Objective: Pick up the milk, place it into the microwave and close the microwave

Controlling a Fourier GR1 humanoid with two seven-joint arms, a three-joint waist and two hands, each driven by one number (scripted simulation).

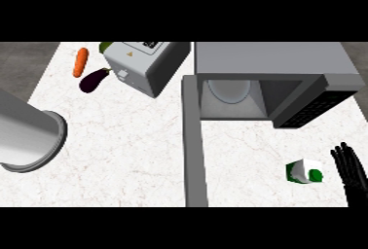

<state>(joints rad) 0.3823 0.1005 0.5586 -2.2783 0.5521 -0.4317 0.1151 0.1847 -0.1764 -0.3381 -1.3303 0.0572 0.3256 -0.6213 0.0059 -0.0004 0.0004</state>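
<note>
I see the milk [304, 172] standing on the worktop [129, 146] at the lower right, in front of the microwave [277, 80] and clear of its opening. Just to its right is my right hand [351, 171], close beside the carton but not touching it, fingers [343, 156] straight and held out, gripping nothing. The microwave stands open, its door [193, 141] swung out towards me as a long grey bar left of the milk, and a pale plate [230, 91] shows inside the cavity. Further left sits a toaster [147, 65], with an aubergine [94, 80] and a carrot [81, 62] beside it. A grey cylinder [25, 133] shows at the left edge; I cannot see my left hand.
</note>
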